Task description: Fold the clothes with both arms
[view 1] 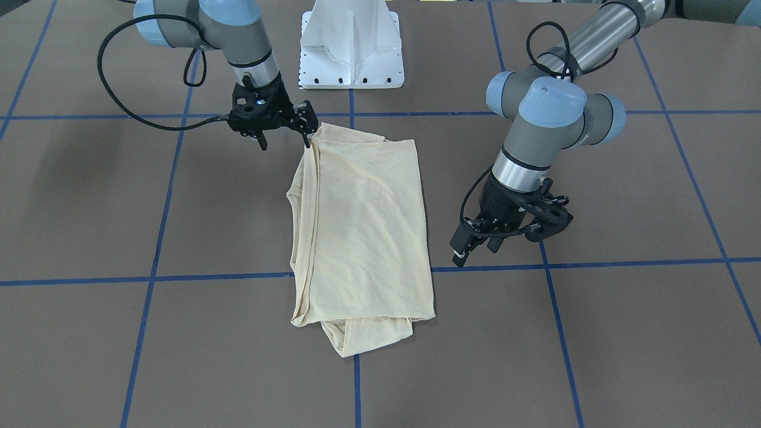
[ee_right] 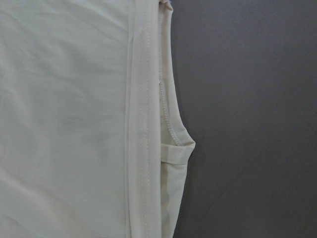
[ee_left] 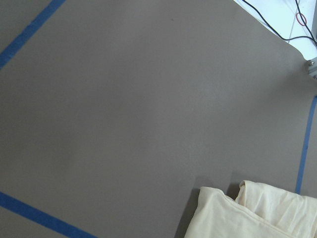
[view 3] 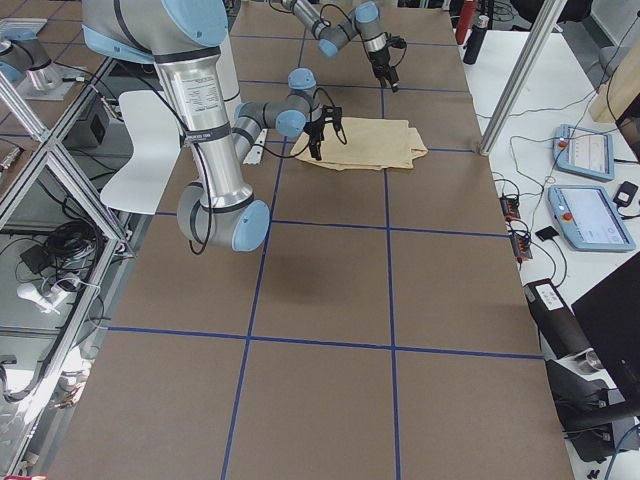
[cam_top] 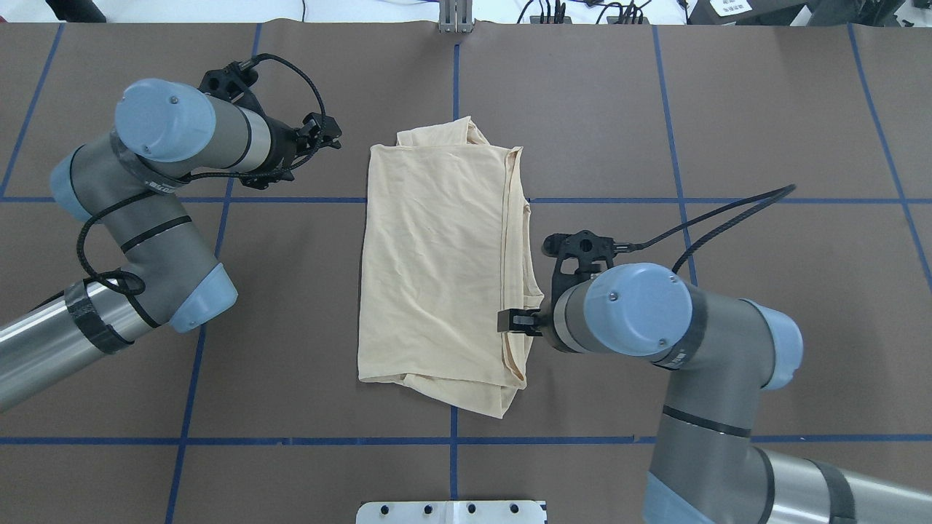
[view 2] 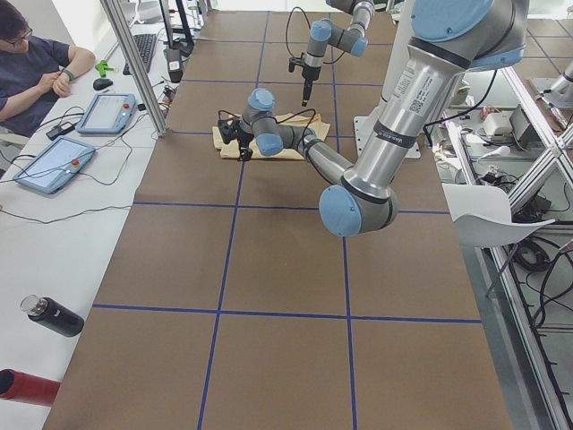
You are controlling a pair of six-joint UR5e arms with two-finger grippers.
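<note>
Shirt folded lengthwise. My right pincer open at 11 o'clock corner, left pincer open at 3; crosswise fold likely next.

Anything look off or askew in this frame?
The shirt is folded untidily: bunched fabric pokes out past the end farthest from the robot, and along the edge beside the right end effector the layers do not line up. Nothing looks damaged.
</note>
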